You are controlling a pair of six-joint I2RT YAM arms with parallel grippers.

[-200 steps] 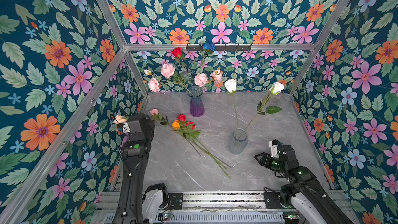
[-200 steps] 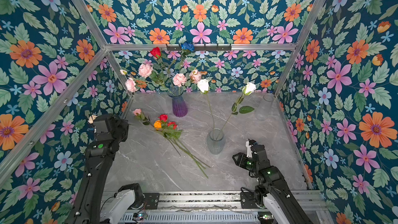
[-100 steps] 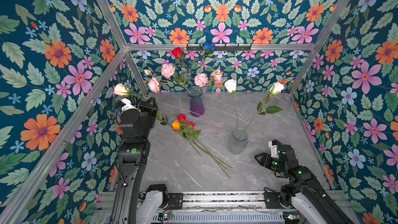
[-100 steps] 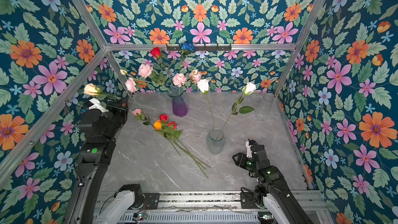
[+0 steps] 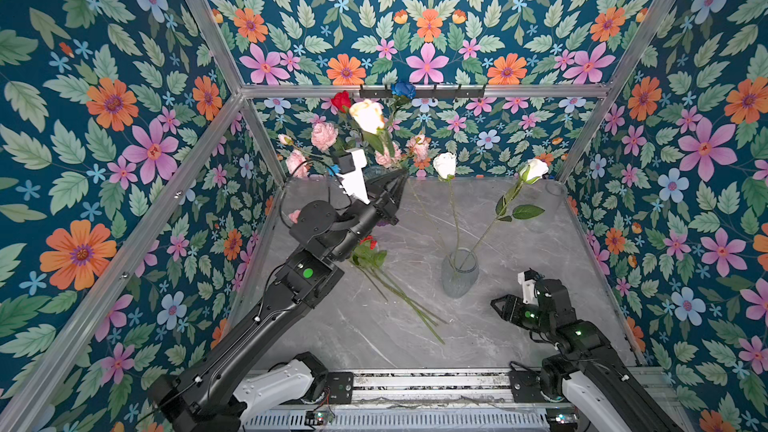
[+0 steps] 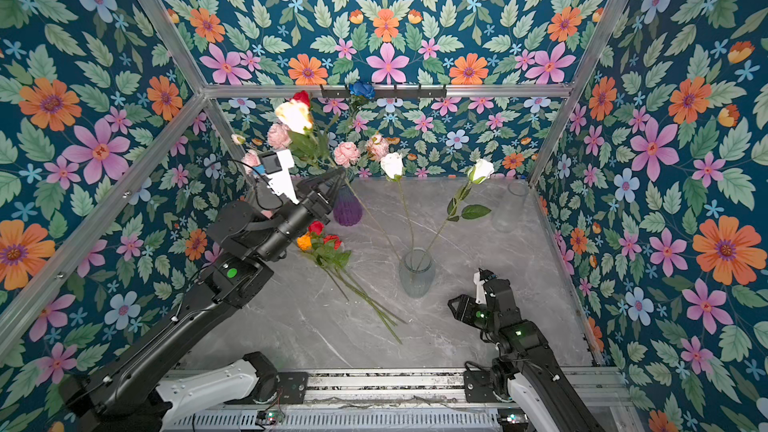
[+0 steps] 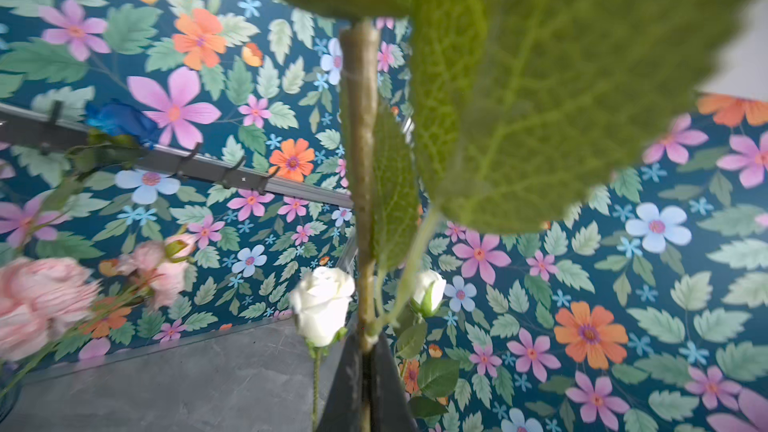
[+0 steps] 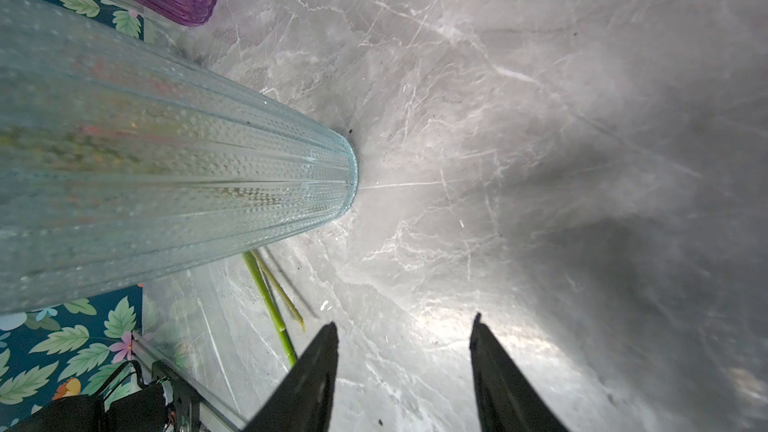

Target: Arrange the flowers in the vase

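My left gripper (image 5: 400, 175) (image 6: 338, 173) (image 7: 366, 338) is shut on the green stem (image 7: 359, 160) of a cream rose (image 5: 368, 116) (image 6: 295, 116), raised in front of the purple vase (image 6: 347, 209). The stem's lower end slants down to the mouth of the clear ribbed vase (image 5: 459, 274) (image 6: 417, 272) (image 8: 166, 184); whether it is inside I cannot tell. Two white roses (image 5: 444, 164) (image 5: 536, 169) stand in that vase. Loose red and orange flowers (image 6: 316, 227) lie on the table. My right gripper (image 5: 498, 307) (image 6: 455, 305) (image 8: 405, 320) is open and empty, low beside the clear vase.
The purple vase holds pink carnations (image 5: 324, 135), a red rose (image 5: 341, 99) and a blue rose (image 5: 402, 89). A clear glass jar (image 5: 555, 197) stands in the back right corner. A hook rail (image 5: 457, 91) runs along the back wall. Flowered walls enclose the marble table (image 5: 519, 243).
My left arm swung from the left wall toward the middle, carrying the cream rose up in front of the purple vase. The right arm stayed still.
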